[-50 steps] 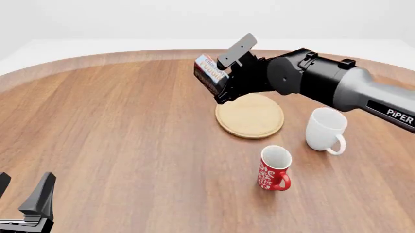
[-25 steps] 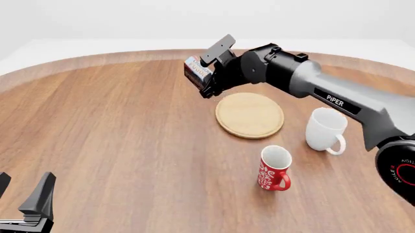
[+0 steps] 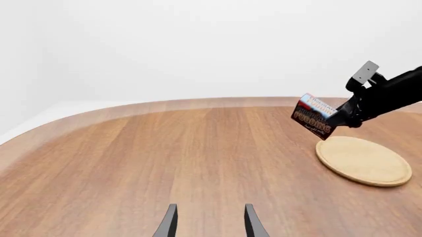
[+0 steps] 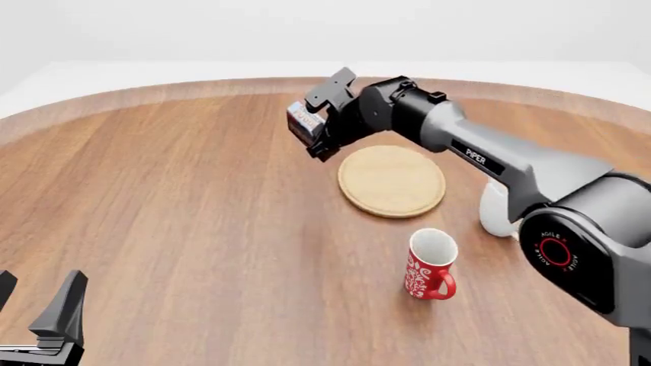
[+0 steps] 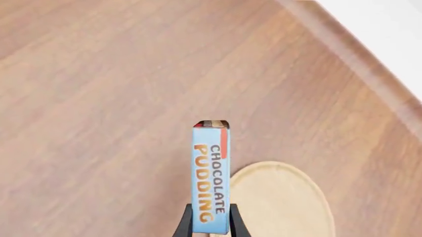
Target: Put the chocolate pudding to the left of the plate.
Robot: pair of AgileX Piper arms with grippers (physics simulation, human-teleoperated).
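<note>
Nearest, the left gripper [image 4: 41, 320] rests released at the worktop's [image 4: 183, 213] seven o'clock. Farther off lies the plate [image 4: 392, 181]. Beyond it, at its eleven o'clock, the right gripper [image 4: 317, 133] grasps the chocolate pudding [image 4: 302, 122], tilted, above the worktop.

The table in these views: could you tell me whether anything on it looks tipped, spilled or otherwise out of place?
Nothing stands out. The red mug stands upright near the plate, which lies flat and bare. The white mug is mostly hidden behind the right arm. The chocolate pudding is off the table, tilted, held in the right gripper.
</note>
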